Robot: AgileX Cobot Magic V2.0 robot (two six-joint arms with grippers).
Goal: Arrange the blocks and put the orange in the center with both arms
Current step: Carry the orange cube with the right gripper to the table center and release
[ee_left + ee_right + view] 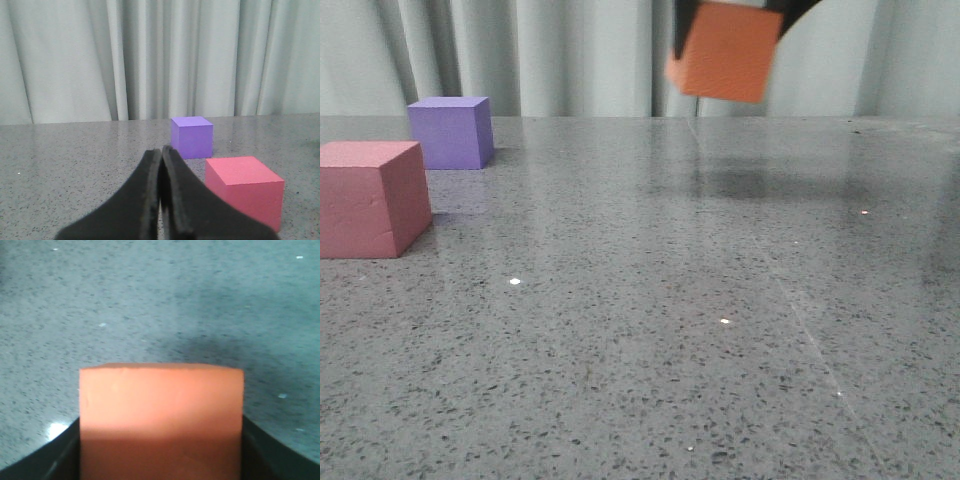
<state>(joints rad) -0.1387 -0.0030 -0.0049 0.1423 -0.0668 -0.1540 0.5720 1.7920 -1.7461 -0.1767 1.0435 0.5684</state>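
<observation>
The right gripper [161,460] is clamped on the orange block [725,50], one dark finger against each side face, and holds it in the air well above the table [650,330], slightly tilted, a little right of the middle of the scene. Its shadow lies on the table surface below and a little nearer. The left gripper [161,200] has its two fingers pressed together with nothing between them, and it points toward the other two blocks. The purple block [450,132] rests at the far left, and the pink-red block [372,198] rests nearer, at the left edge, apart from the purple one with a gap of table showing between them. The step in hand appears to be the carry of the orange block toward its place in the center. To do this well, level the block before lowering it, so a flat face meets the table. Lower it straight down onto the open table to the right of the other two blocks. Release only once it rests flat.
</observation>
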